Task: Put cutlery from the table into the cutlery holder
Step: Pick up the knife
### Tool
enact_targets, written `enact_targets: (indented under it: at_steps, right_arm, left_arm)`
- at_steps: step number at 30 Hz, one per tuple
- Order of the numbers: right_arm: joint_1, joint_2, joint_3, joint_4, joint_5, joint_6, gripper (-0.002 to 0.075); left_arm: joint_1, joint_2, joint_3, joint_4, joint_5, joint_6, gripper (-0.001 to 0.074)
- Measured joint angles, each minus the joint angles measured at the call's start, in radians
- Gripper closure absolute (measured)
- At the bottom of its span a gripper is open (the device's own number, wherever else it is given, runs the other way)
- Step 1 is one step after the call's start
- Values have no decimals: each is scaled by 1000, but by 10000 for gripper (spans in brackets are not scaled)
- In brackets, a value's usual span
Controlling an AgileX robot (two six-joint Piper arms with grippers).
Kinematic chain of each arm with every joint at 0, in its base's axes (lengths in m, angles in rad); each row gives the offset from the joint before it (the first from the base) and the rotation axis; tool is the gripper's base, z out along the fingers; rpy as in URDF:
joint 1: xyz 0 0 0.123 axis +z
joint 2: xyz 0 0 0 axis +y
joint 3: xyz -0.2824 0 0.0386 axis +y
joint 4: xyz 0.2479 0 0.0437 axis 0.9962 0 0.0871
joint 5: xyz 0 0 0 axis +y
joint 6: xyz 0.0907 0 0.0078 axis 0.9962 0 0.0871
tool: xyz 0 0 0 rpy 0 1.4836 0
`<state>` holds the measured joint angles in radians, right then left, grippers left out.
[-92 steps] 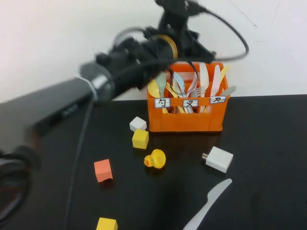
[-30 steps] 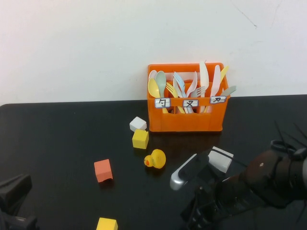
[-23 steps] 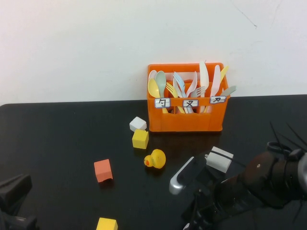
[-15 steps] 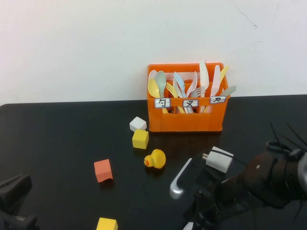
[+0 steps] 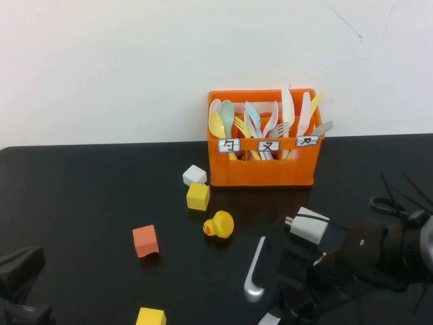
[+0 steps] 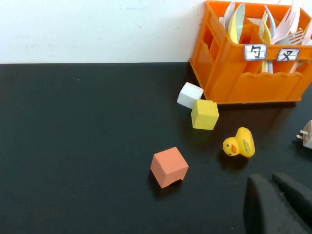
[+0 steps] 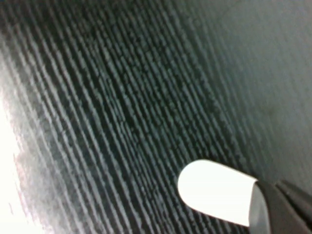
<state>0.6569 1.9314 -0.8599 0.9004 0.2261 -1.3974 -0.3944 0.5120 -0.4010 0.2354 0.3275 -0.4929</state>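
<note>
The orange cutlery holder (image 5: 262,166) stands at the back of the black table (image 5: 88,196), full of upright plastic cutlery; it also shows in the left wrist view (image 6: 248,73). My right gripper (image 5: 287,306) is low over the table at the front right. In the right wrist view it (image 7: 265,202) is shut and empty beside the rounded end of the pale grey-blue knife (image 7: 217,192). A bit of that knife (image 5: 270,318) shows at the bottom edge. No pink knife shows on the table. My left gripper (image 6: 273,183) is shut and empty, high at the front left.
A white charger plug (image 5: 309,225) lies right beside my right arm. A yellow duck (image 5: 219,224), a yellow cube (image 5: 198,196), a white cube (image 5: 194,175), an orange cube (image 5: 145,241) and another yellow cube (image 5: 150,317) are scattered left of centre. A white wall runs behind the table.
My left arm has left the crate and gone back to the front left. My right arm has come in over the knife, covering most of it, and sunk lower.
</note>
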Motion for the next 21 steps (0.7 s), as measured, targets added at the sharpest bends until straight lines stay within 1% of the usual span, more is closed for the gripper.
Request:
enact_targets:
  at_steps: [3,13,18,21]
  right_arm:
    - [0,0,-8,-9,7,24,728]
    - [0,35,-130,38,23,49,728]
    - [0,114,-161,-41,93,71,728]
    - [0,118,-173,-111,132,131,728]
  left_arm:
    - [0,0,0,0,0,0,736]
    - [0,0,0,-3,2,0,736]
    - [0,0,0,-3,2,0,736]
    - [0,0,0,-3,2,0,736]
